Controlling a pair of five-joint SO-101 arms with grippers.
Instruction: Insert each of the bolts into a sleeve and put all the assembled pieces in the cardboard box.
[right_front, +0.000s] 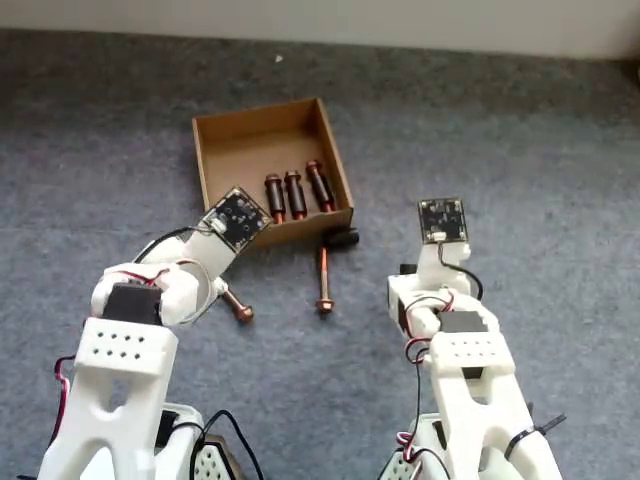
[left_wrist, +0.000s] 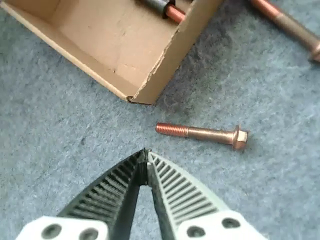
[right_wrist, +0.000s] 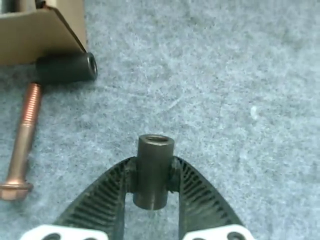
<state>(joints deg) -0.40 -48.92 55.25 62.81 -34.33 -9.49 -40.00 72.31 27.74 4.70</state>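
the cardboard box (right_front: 225, 160) stands open on the grey tabletop (right_front: 520, 130), beyond the two arms. three assembled pieces (right_front: 295, 193) lie in its near right part, side by side, each a copper bolt in a dark sleeve.

outside the box a loose sleeve (right_front: 342, 238) lies on its side against the near wall, at the right corner. the first bolt (right_front: 324, 278) lies on the tabletop with its thread end just at this sleeve; i cannot tell if they touch. its head points toward the arms. the second bolt (left_wrist: 200, 133) lies alone on the tabletop near the other near corner of the box. in the high view the left arm covers a part of it.

the left gripper (left_wrist: 146, 152) is over the tabletop, its tips just beside the second bolt but apart from it. its fingers (left_wrist: 170, 180) are pressed together and hold nothing.

the right gripper (right_wrist: 152, 162) has its fingers narrow, clamped on both sides of the held sleeve (right_wrist: 154, 150). the open end of this sleeve points away from the gripper, and it is near the loose sleeve and the first bolt.
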